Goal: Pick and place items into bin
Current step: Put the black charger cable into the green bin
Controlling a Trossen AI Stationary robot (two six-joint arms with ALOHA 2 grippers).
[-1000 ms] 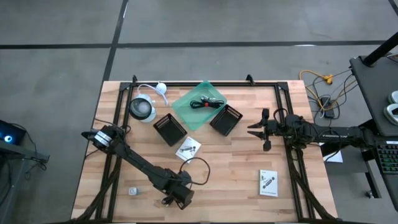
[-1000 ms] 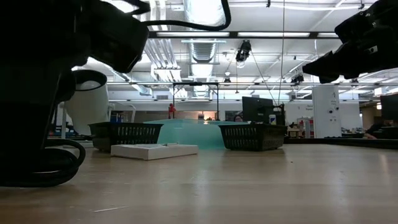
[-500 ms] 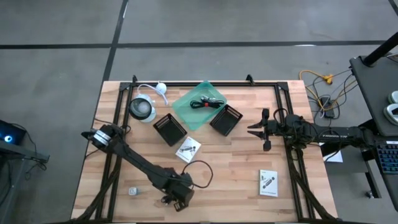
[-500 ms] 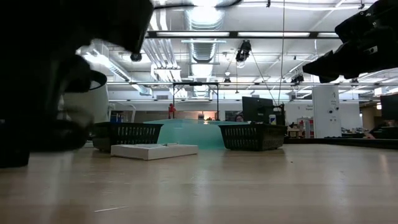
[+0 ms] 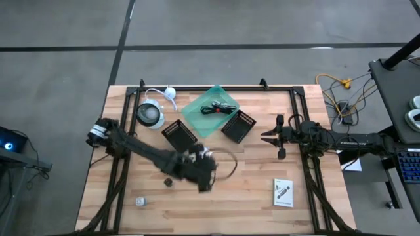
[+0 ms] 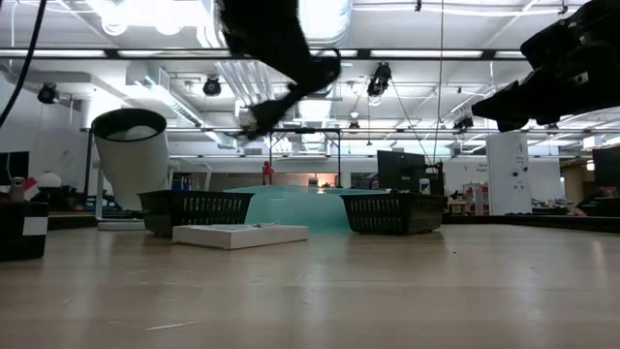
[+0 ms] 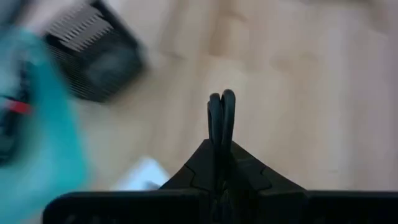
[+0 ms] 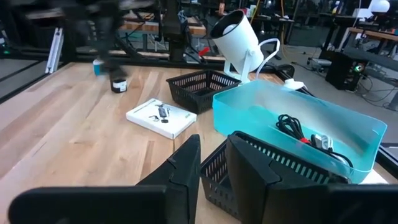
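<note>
My left gripper [image 5: 210,177] [image 7: 221,115] is shut and lifted high over the table's middle [image 6: 250,120], with a thin black cable between its fingers. Its arm partly covers a white printed packet [image 5: 197,156] lying flat on the table. A tiny black cube [image 5: 168,181] and a tiny pale piece [image 5: 140,201] rest on the wood toward the near left. A second packet [image 5: 283,192] lies near right. The teal bin [image 5: 211,110] [image 8: 298,118] holds a black cable with a red tie [image 5: 220,109]. My right gripper [image 5: 266,137] [image 8: 213,165] hovers open at the right, touching nothing.
Two black mesh baskets [image 5: 179,136] [image 5: 238,126] flank the bin's near side. A white lamp-like cylinder [image 5: 151,115] with a cord stands at the far left. A dark frame [image 5: 216,87] runs along the table's edges. Bare wood lies between the near packets.
My left gripper has risen from the table's near edge and swung toward the far right, over the middle packet, turning to point toward the right. The black cube, earlier covered by the arm, now shows.
</note>
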